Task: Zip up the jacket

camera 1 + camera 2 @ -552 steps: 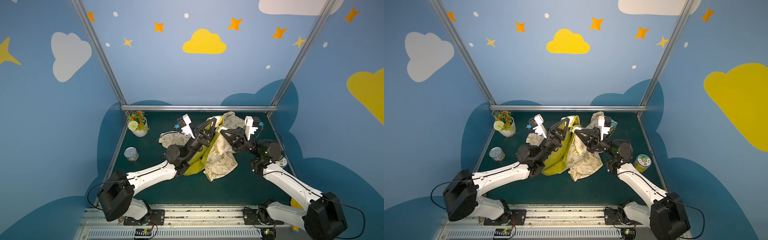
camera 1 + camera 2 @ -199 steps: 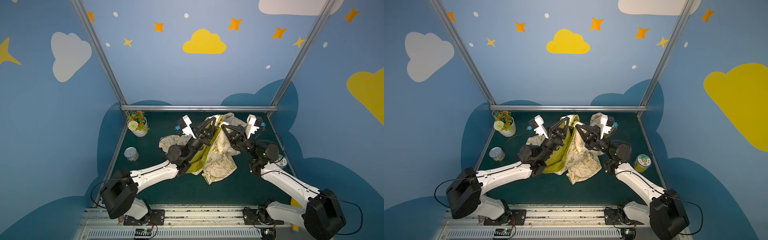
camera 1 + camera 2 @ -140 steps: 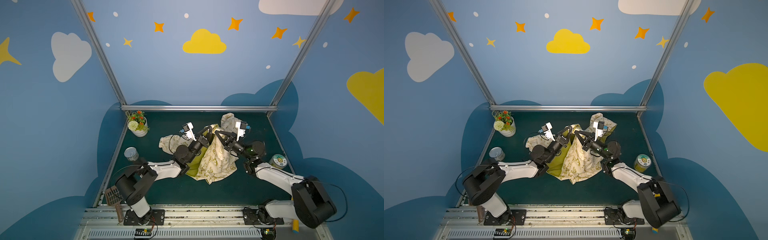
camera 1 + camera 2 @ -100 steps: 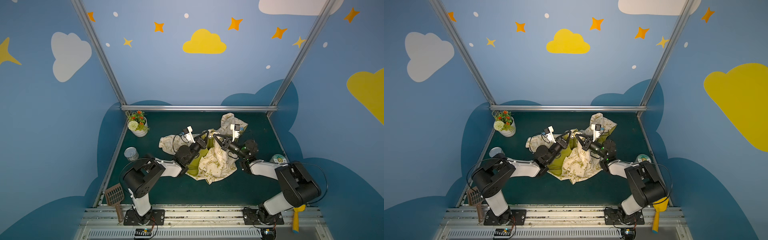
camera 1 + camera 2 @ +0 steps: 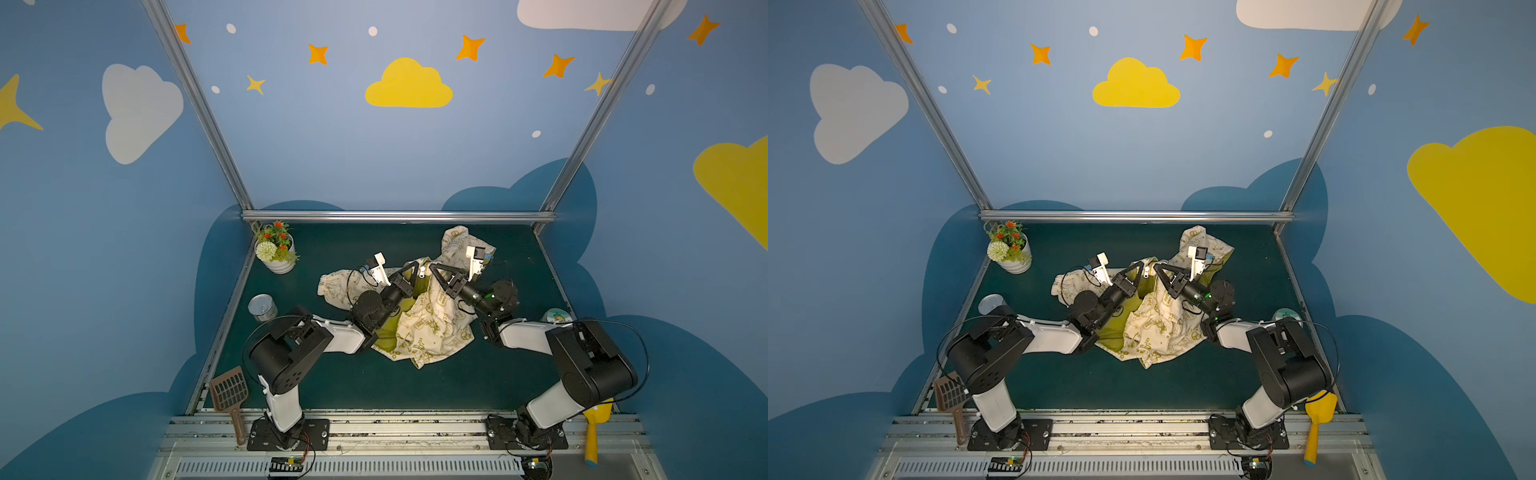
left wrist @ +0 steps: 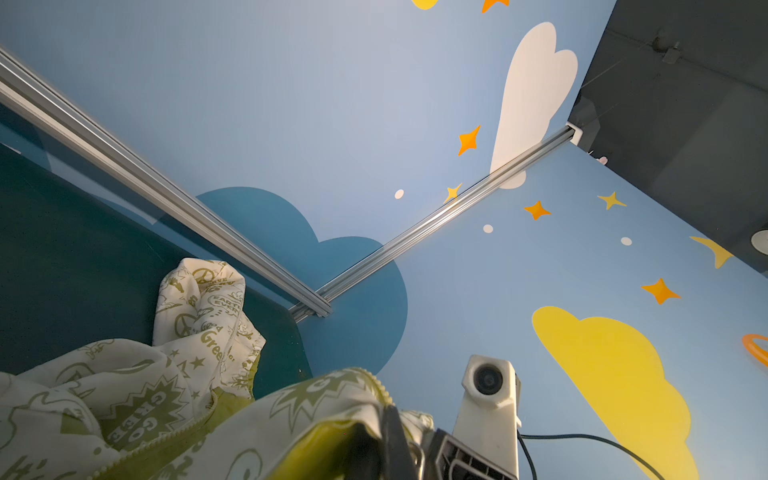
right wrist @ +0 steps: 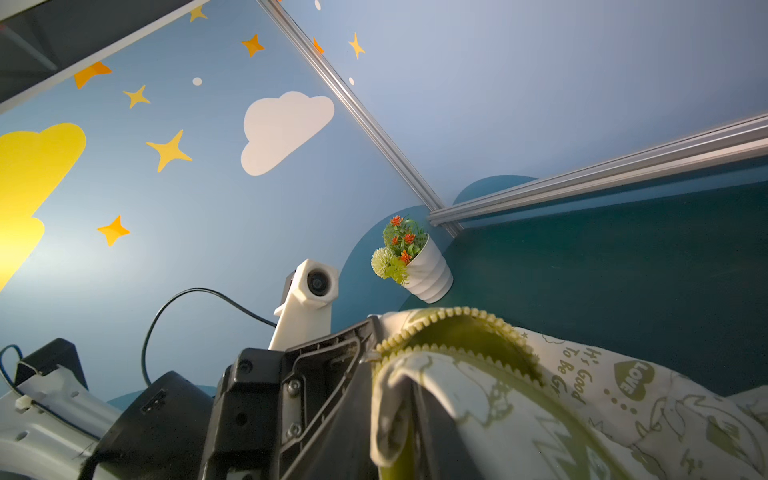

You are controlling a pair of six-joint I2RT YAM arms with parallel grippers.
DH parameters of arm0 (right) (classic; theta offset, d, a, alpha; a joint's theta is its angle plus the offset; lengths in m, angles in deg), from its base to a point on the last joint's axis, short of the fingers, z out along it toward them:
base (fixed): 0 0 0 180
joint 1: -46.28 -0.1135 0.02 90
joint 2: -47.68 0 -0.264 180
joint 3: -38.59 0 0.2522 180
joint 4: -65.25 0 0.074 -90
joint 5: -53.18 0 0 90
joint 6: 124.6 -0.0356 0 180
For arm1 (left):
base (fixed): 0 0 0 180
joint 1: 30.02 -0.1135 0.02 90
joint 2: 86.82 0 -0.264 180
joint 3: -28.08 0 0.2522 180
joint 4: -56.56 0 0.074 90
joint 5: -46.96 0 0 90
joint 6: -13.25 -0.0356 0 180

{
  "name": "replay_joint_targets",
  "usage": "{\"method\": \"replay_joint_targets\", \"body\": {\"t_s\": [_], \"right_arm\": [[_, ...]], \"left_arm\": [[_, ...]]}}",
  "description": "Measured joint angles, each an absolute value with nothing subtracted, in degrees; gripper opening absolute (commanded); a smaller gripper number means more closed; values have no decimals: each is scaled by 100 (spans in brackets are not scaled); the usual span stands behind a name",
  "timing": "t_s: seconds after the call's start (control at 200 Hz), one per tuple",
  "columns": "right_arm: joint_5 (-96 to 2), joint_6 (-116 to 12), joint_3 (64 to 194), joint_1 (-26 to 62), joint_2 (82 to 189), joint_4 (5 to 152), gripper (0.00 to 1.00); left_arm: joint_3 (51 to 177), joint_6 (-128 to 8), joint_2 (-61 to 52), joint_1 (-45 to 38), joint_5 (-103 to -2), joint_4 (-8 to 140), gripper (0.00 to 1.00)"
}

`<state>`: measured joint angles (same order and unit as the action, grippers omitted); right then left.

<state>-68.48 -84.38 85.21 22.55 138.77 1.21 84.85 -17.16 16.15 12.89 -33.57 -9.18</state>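
The cream jacket point(image 5: 432, 328) with olive print lies crumpled mid-table, its yellow-green lining showing along the open front. A silver zipper pull point(image 5: 422, 272) sits at its raised far edge, seen in both top views point(image 5: 1146, 273). My left gripper point(image 5: 416, 267) is shut on the left front edge beside the pull; in the left wrist view the printed fabric point(image 6: 137, 399) is pinched in the gripper point(image 6: 386, 415). My right gripper point(image 5: 431, 265) meets it from the right. In the right wrist view its jaws point(image 7: 390, 399) stand slightly apart, with a loose fold of toothed zipper edge point(image 7: 457, 316) between them.
A white flower pot point(image 5: 274, 253) stands at the back left, a tin can point(image 5: 262, 307) by the left edge. A brown scoop point(image 5: 230, 392) lies at the front left, a yellow one point(image 5: 596, 419) at the front right. A round tin point(image 5: 555, 316) sits behind the right arm.
Both arms have sunk and pulled back, lowering the lifted jacket, its held front edge still well above the table. The right jaws have eased apart; the left stays shut.
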Motion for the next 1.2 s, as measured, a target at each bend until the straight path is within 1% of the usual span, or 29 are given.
{"method": "replay_joint_targets", "body": {"t_s": [0.15, 0.255, 0.315, 0.411, 0.516, 0.576, 0.616, 0.681, 0.761, 0.856, 0.941, 1.041, 1.202], "right_arm": [[-6817, -8508, 8357, 2262, 13866, 67, 32], [-6769, -8539, 8147, 2292, 13767, 65, 39], [-6758, -8559, 8023, 2332, 13652, 65, 45], [-6778, -8561, 7918, 2375, 13424, 111, 51], [-6833, -8410, 7874, 2397, 13007, 537, 58], [-6861, -8156, 7870, 2399, 12592, 1138, 61], [-6850, -7859, 7885, 2388, 12268, 1656, 63], [-6662, -7177, 8019, 2275, 11604, 2884, 66], [-6035, -6115, 8471, 1859, 10836, 4615, 67], [-5370, -5048, 8954, 1414, 10227, 5944, 69], [-4916, -4235, 9151, 1245, 9938, 6670, 73], [-4317, -3184, 9197, 950, 9908, 7188, 75], [-3630, -1575, 9194, 319, 10069, 7476, 75]], "left_arm": [[8467, -1740, 1545, 1285, -3370, -829, 3], [8469, -1694, 1274, 1246, -3488, -326, 3], [8469, -1696, 1062, 1233, -3577, -25, 3], [8471, -1696, 840, 1211, -3626, 212, 3], [8471, -1685, 800, 1198, -3689, 303, 3], [8471, -1639, 800, 1191, -3726, 389, 3], [8471, -1602, 798, 1180, -3770, 448, 3], [8471, -1539, 770, 1171, -3862, 601, 3], [8471, -1486, 671, 1167, -3940, 834, 3], [8471, -1442, 527, 1160, -3980, 996, 3], [8471, -1421, 440, 1160, -3997, 1066, 3], [8469, -1386, 367, 1160, -4015, 1127, 3], [8423, -1342, 249, 1160, -4017, 1169, 3]]}}
